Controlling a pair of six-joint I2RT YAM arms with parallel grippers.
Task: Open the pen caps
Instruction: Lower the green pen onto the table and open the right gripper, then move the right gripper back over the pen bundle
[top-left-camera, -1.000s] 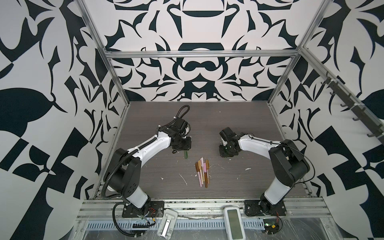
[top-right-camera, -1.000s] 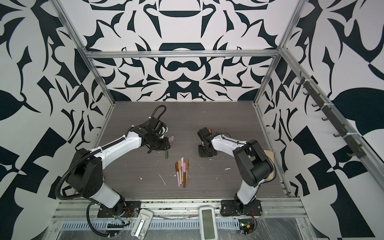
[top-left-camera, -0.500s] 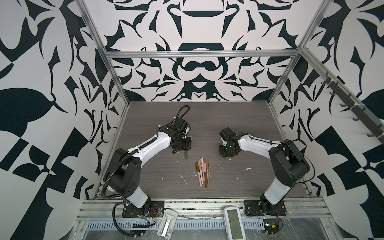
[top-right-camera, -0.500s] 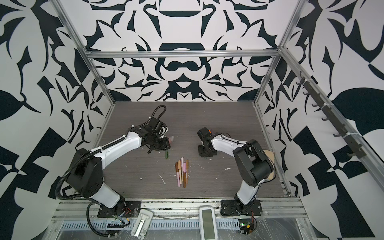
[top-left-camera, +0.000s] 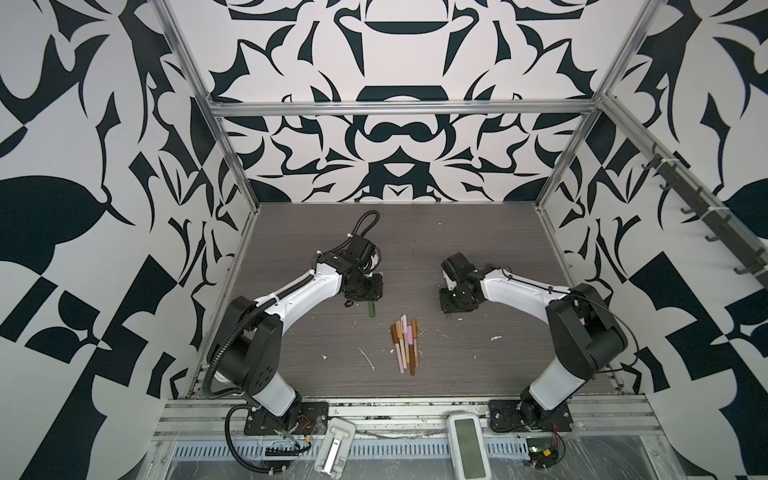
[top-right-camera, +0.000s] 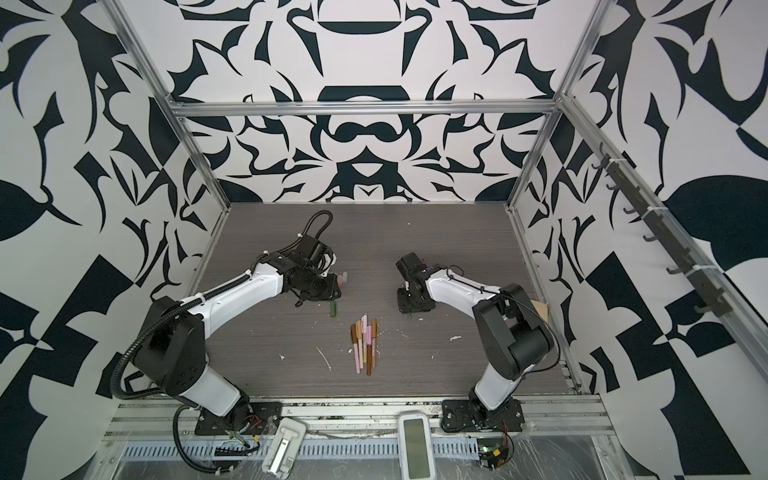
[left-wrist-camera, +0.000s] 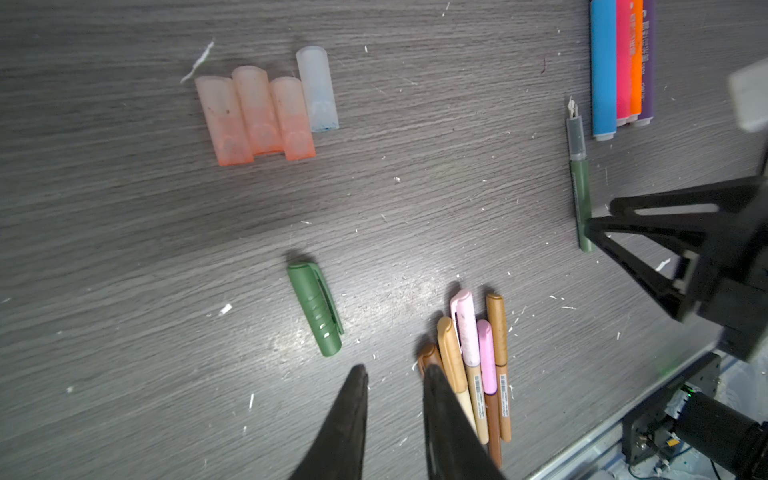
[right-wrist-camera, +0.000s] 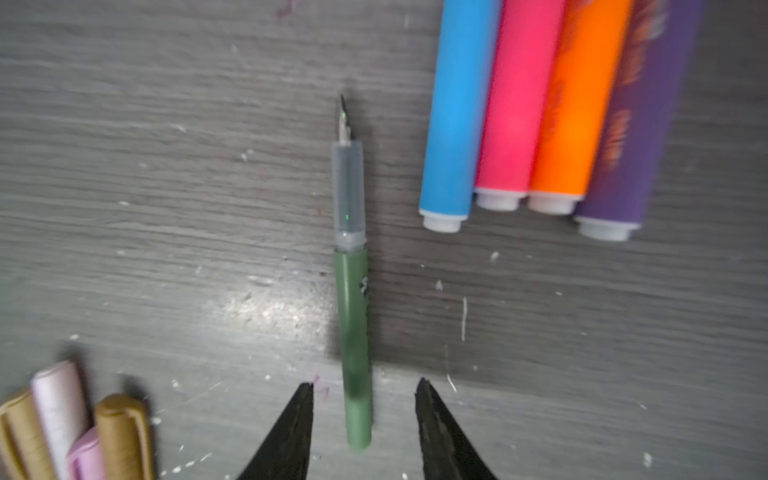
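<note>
Our right tool stands spread on either side of the uncapped green pen, which lies flat on the counter near four bright pens, touching neither finger. Our left tool hangs slightly parted and empty near the loose green cap and the bundle of capped pens; four see-through caps lie farther off.

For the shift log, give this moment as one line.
left gripper: open, empty, near green cap | right gripper: open, straddling uncapped green pen
</note>
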